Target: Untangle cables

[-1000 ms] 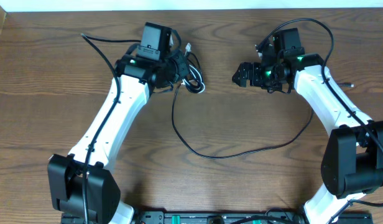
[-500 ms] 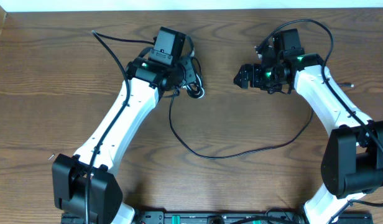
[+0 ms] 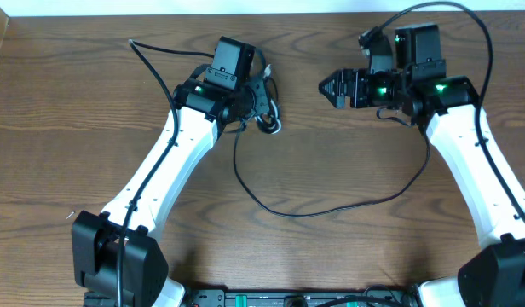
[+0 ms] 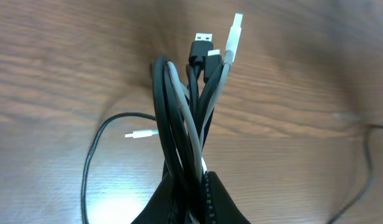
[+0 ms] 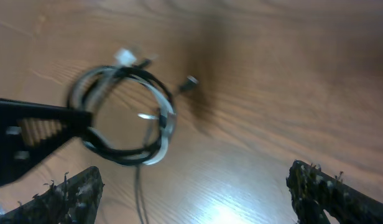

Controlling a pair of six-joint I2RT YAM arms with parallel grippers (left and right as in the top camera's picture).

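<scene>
At far side of table (image 3: 66, 111), right hand (image 3: 329, 86) moved back, jaws wide; left hand (image 3: 262, 98) unmoved, clamping cables (image 4: 179, 130)

Brown wood-grain desk (image 3: 75, 128), one cord lying on it.
You'll find a thin black cord (image 3: 331, 209) curving across the bare wood, from below your left tool (image 3: 261, 101) round toward the right tool (image 3: 331, 85).

Left gripper (image 4: 190, 190) sits at 6 o'clock, clamped on the cables (image 4: 179, 118), a bundle of black and grey cords rising toward 12 o'clock. A black USB plug (image 4: 202, 46) and a white plug (image 4: 235, 28) top the bundle, side by side. A thin black cord (image 4: 92, 149) loops out toward 9 o'clock. A small white connector (image 4: 138, 134) lies just beside the bundle on that side. Wooden table (image 4: 55, 62) beneath.
</scene>
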